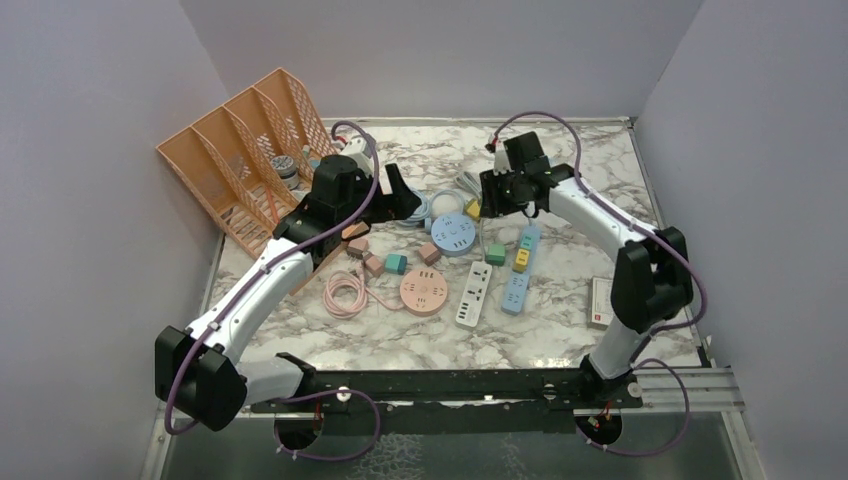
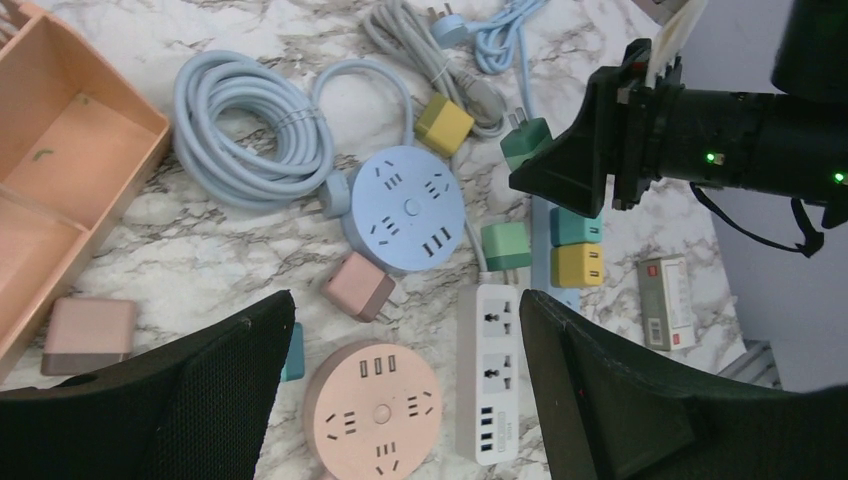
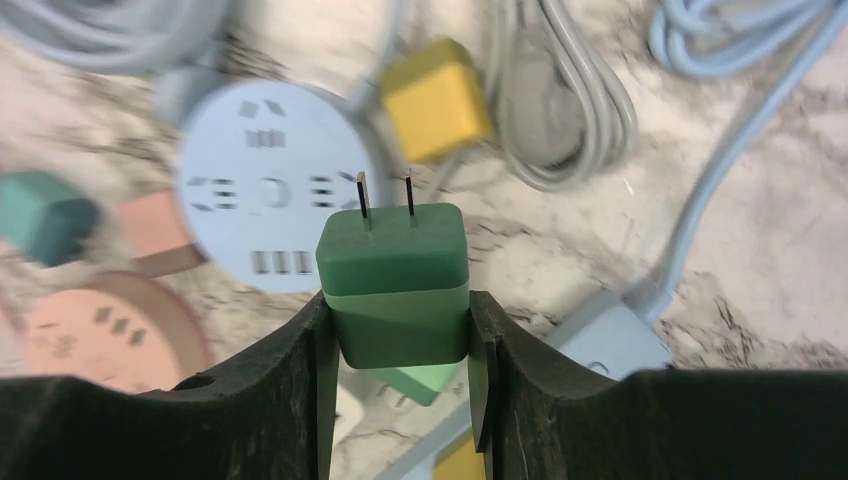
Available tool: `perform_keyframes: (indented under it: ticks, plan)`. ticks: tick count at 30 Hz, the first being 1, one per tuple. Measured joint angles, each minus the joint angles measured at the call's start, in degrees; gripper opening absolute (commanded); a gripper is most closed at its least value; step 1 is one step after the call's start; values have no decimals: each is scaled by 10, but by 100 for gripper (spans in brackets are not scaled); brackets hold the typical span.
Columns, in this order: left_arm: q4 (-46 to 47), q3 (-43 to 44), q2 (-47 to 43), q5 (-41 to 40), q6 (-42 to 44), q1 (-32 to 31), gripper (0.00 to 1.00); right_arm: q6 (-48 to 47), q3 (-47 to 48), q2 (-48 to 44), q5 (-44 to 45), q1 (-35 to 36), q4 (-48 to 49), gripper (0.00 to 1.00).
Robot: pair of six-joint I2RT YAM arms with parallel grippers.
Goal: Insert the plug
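My right gripper (image 3: 400, 302) is shut on a dark green plug adapter (image 3: 395, 260) with its two prongs pointing away from the wrist. It hovers above the table beside the round blue power strip (image 3: 270, 190), which also shows in the top view (image 1: 453, 233). In the left wrist view the held plug (image 2: 525, 145) sits at the right gripper's tip, right of the blue strip (image 2: 405, 208). My left gripper (image 2: 405, 330) is open and empty above the round pink strip (image 2: 375, 410) and the white strip (image 2: 497, 370).
An orange file organizer (image 1: 250, 150) stands at the back left. A long blue strip (image 1: 520, 270) carries teal and yellow adapters. Loose pink (image 2: 358, 285), yellow (image 2: 443, 125) and green (image 2: 505, 245) adapters, coiled cables (image 2: 250, 130) and a small white box (image 1: 600, 300) lie around.
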Motion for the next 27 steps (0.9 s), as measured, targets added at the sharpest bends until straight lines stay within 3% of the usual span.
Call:
perform_keyframes:
  ticks: [8,15,27]
  plan:
    - [20,64,37,104,-43,0,89,6,-65,-123,-130,36,119,26]
    - [43,72,75,187,-106,0,89,9,-121,-187,-229,57,216,26]
    - [99,73,125,257,-198,-1,52,9,-128,-203,-267,58,265,26]
